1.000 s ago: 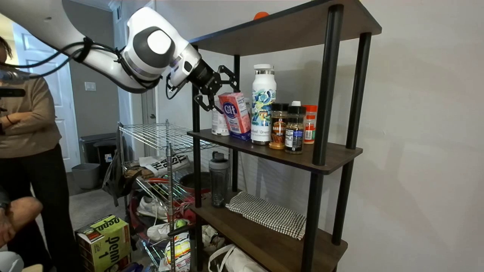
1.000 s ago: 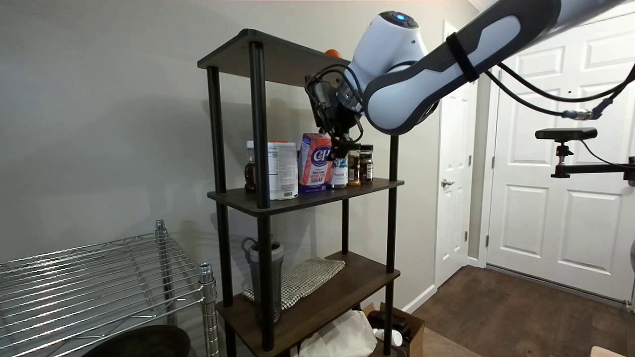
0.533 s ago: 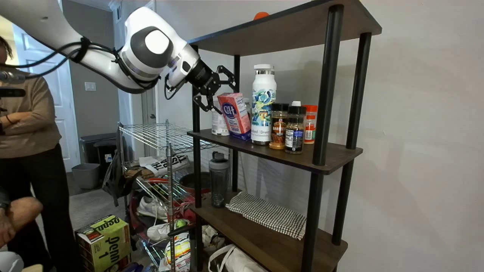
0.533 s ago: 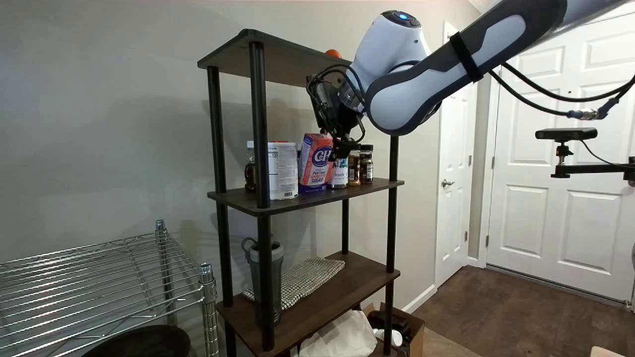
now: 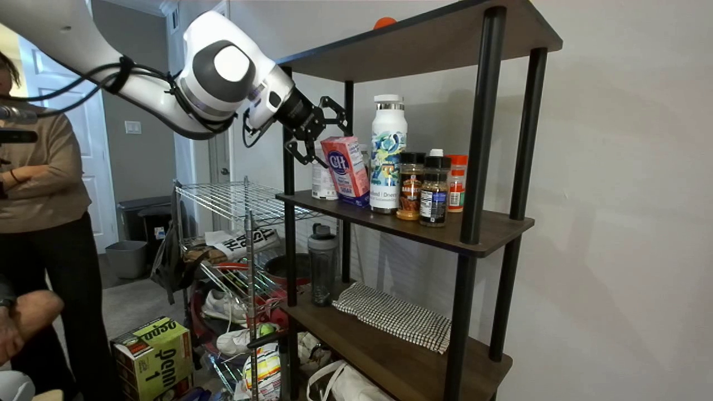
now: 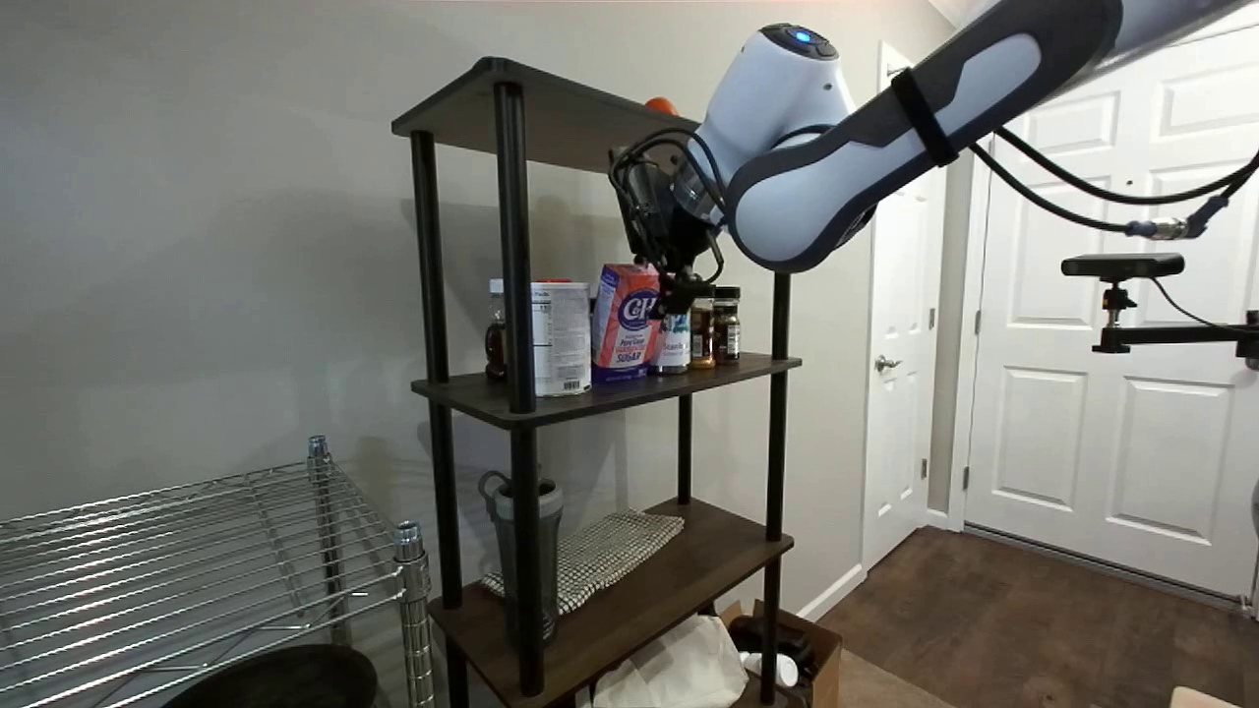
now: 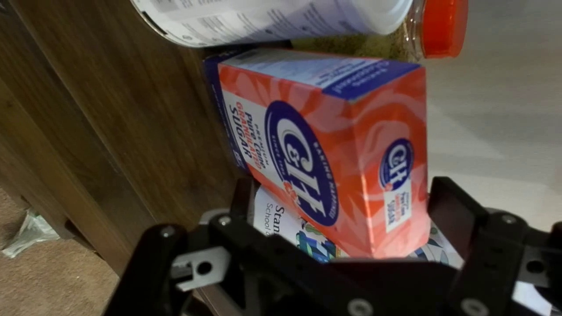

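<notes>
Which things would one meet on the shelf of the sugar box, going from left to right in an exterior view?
In an exterior view: white canister, sugar box, white patterned bottle, barbecue jar, blue-labelled jar, red-capped container.

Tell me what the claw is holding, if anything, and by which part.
Nothing is held: the claw stands open near the top of the sugar box.

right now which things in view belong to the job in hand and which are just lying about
Seemingly in the job:
gripper, open
sugar box, nearest the gripper

Seemingly just about:
patterned white bottle
barbecue jar
white canister
checkered cloth
shaker bottle
</notes>
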Action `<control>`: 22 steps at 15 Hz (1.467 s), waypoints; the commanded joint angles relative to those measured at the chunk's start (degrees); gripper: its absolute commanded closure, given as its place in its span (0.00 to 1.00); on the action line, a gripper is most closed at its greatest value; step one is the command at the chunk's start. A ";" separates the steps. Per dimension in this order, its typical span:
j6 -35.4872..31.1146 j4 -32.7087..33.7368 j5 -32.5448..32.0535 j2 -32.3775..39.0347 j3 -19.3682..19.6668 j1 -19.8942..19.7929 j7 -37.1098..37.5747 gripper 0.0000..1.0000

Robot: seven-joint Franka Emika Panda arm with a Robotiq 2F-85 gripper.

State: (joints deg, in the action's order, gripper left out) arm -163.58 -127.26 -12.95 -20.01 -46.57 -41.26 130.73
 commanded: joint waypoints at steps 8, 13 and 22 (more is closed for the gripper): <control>-7.22 -3.31 -0.15 -1.36 -0.87 -2.80 3.57 0.00; -8.51 -3.60 -0.17 -1.13 -1.39 -3.61 3.36 0.00; -14.54 -4.59 -0.52 -1.35 -2.33 -4.97 2.47 0.00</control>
State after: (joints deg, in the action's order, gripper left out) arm -174.76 -130.16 -12.99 -20.14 -48.13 -44.94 131.98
